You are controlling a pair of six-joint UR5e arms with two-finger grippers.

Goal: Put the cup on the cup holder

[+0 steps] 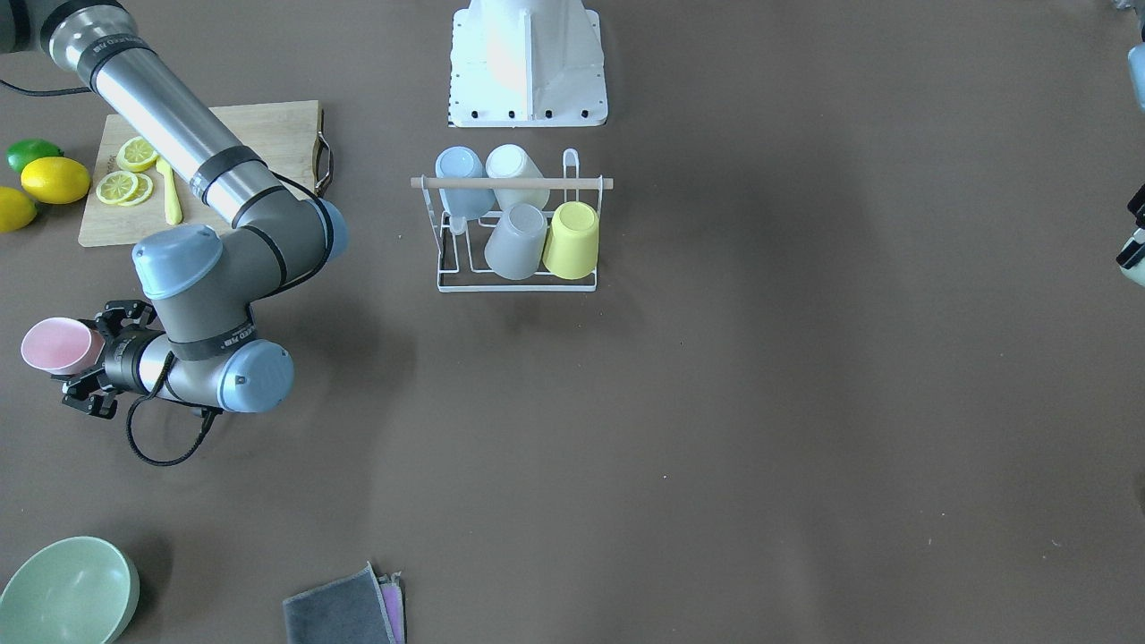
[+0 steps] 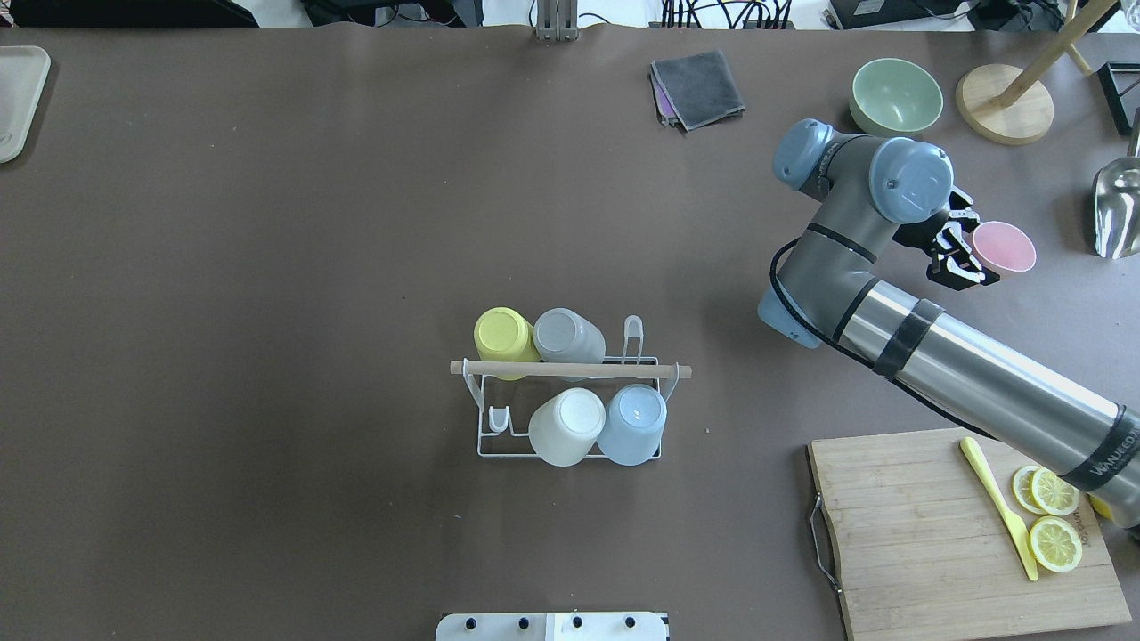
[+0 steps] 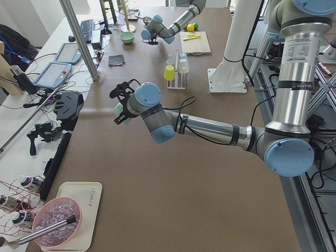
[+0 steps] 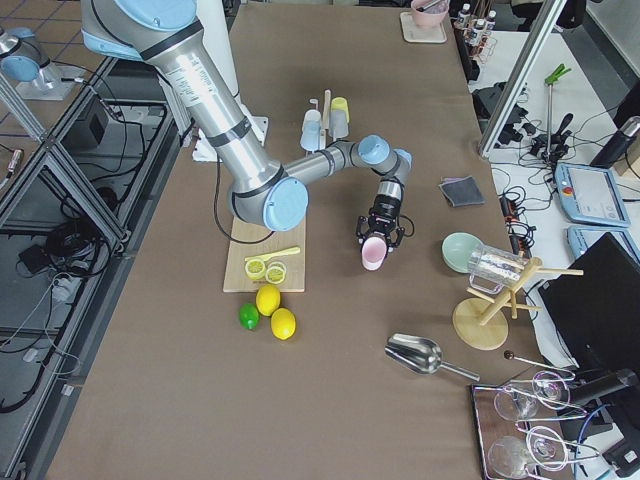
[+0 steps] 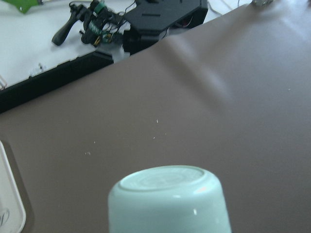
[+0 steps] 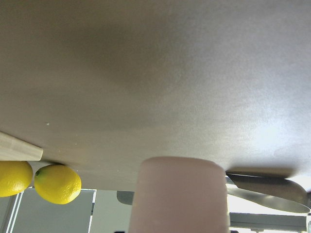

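Observation:
My right gripper (image 2: 973, 247) is shut on a pink cup (image 2: 1005, 247), which lies on its side above the table at the far right; the same pink cup (image 6: 179, 194) fills the bottom of the right wrist view. The cup holder (image 2: 570, 369), a white wire rack with a wooden rod, stands mid-table and carries several cups: yellow, grey, white and blue. My left gripper (image 3: 121, 105) hangs far off over the table's left end, shut on a mint-green cup (image 5: 167, 201). In the front-facing view, that gripper (image 1: 1134, 243) barely shows at the right edge.
A wooden cutting board (image 2: 926, 534) with lemon slices and a yellow knife (image 2: 997, 506) lies near my right arm. Beyond the pink cup are a green bowl (image 2: 896, 94), a grey cloth (image 2: 698, 87), a metal scoop (image 2: 1118, 209) and a wooden stand (image 2: 1005, 114). Lemons (image 1: 55, 179) sit beside the board.

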